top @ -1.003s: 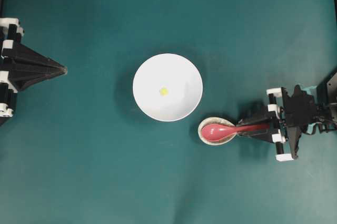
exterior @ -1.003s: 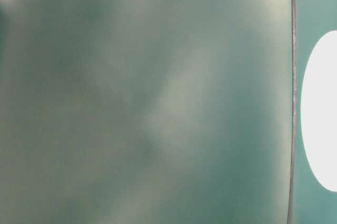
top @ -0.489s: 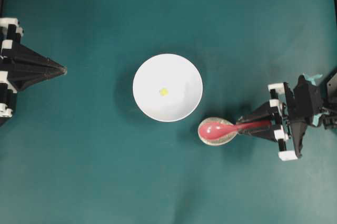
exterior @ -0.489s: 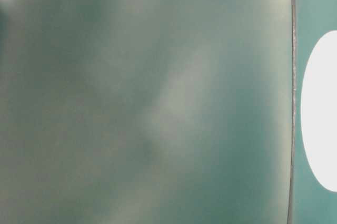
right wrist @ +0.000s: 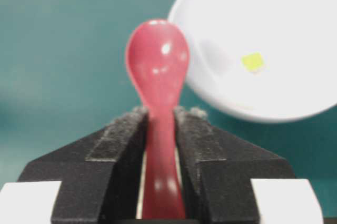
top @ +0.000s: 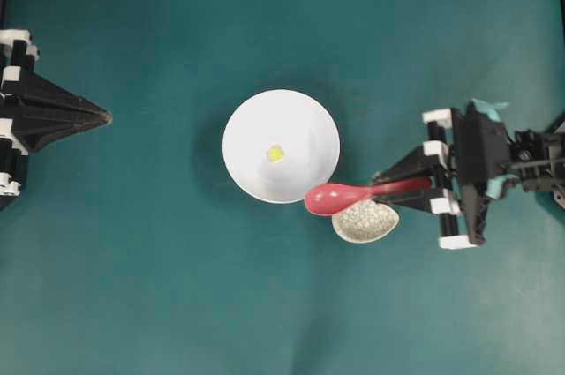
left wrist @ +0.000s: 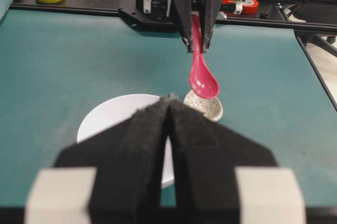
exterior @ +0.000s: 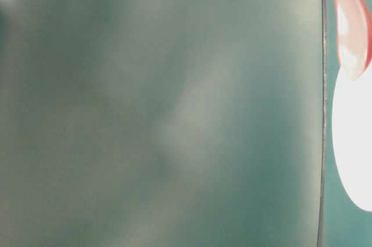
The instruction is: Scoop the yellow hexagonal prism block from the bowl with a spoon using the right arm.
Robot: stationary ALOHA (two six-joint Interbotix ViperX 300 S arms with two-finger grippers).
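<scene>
We've got the spoon (top: 353, 195) pinched by its handle in the R gripper (top: 422, 191), jaws pressed on both sides of the handle, scoop sticking out ahead of the fingertips and hanging clear above the rest (top: 365, 221). The block (top: 275, 153) sits near the middle of the bowl (top: 256, 119), ahead of the scoop tip and a bit off to one side, w/ the near rim between them. To do this well, we judge we should carry the scoop over the rim w/o clipping it, dip the tip to the bowl floor just short of the block, then slide under it slowly toward the far wall so it can't skid off. L gripper (top: 104, 116) is pressed together, parked well away.
</scene>
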